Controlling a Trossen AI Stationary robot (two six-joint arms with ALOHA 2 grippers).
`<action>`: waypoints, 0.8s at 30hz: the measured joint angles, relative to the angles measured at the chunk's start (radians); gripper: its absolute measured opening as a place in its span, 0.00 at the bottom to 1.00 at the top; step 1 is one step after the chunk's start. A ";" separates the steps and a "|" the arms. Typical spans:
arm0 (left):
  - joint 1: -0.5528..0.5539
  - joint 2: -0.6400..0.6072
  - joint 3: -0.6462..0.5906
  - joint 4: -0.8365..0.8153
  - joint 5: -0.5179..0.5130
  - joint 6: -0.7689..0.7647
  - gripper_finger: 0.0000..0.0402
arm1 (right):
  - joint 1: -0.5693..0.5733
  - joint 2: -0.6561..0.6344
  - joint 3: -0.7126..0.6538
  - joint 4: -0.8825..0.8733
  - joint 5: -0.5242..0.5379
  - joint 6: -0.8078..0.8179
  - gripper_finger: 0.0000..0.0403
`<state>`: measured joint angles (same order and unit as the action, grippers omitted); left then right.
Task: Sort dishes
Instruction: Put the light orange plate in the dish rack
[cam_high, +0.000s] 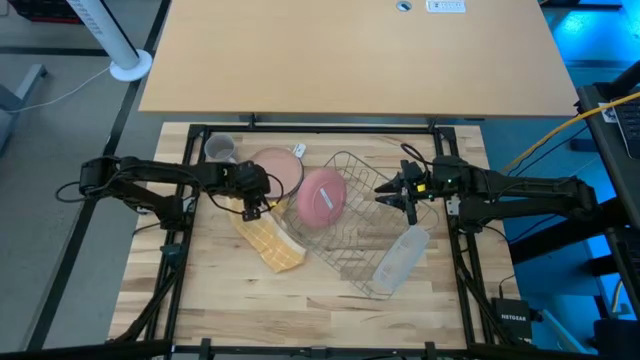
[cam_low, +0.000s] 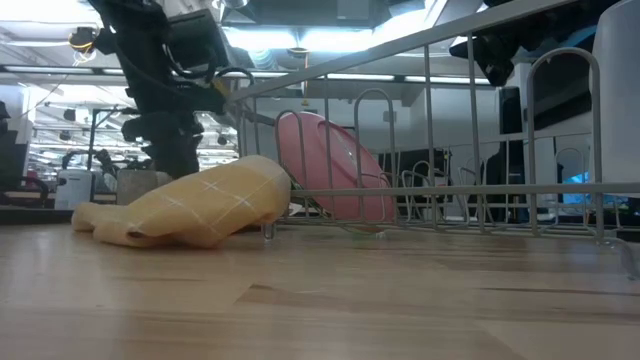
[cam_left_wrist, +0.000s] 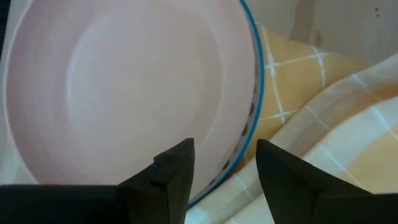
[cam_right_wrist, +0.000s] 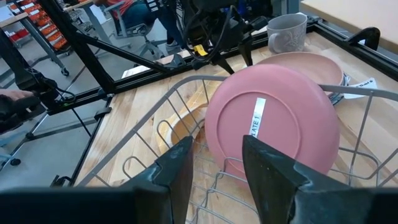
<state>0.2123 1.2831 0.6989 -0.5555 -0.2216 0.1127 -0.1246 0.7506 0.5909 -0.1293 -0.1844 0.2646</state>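
Observation:
A pale pink bowl (cam_left_wrist: 124, 87) with a blue-edged rim lies by the yellow checked cloth (cam_high: 268, 240), beside the wire rack (cam_high: 350, 240). My left gripper (cam_left_wrist: 221, 174) is open over the bowl's near rim, one finger above the inside and one outside above the cloth. It touches nothing that I can see. A pink plate (cam_right_wrist: 273, 118) stands on its edge in the rack, leaning, its labelled underside toward my right gripper (cam_right_wrist: 217, 168). That gripper hangs open above the rack's right side (cam_high: 392, 190). A grey mug (cam_high: 220, 149) stands at the far left.
A clear oblong tray (cam_high: 400, 258) lies against the rack's near right corner. The cloth is bunched in a heap (cam_low: 200, 205) left of the rack. The black frame rails (cam_high: 180, 250) run along the table's sides. Bare wood lies toward the near edge.

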 joint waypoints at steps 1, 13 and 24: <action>0.001 0.000 -0.006 0.005 0.000 0.000 0.41 | 0.000 0.000 0.000 0.000 0.000 0.000 0.35; 0.000 0.001 -0.043 0.034 -0.011 0.005 0.41 | 0.000 0.000 0.000 0.000 0.000 0.000 0.35; 0.057 0.042 -0.043 0.133 -0.016 0.026 0.41 | 0.000 0.000 0.001 0.000 -0.016 0.000 0.35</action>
<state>0.2690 1.3253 0.6556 -0.4228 -0.2379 0.1387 -0.1242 0.7506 0.5915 -0.1292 -0.2008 0.2646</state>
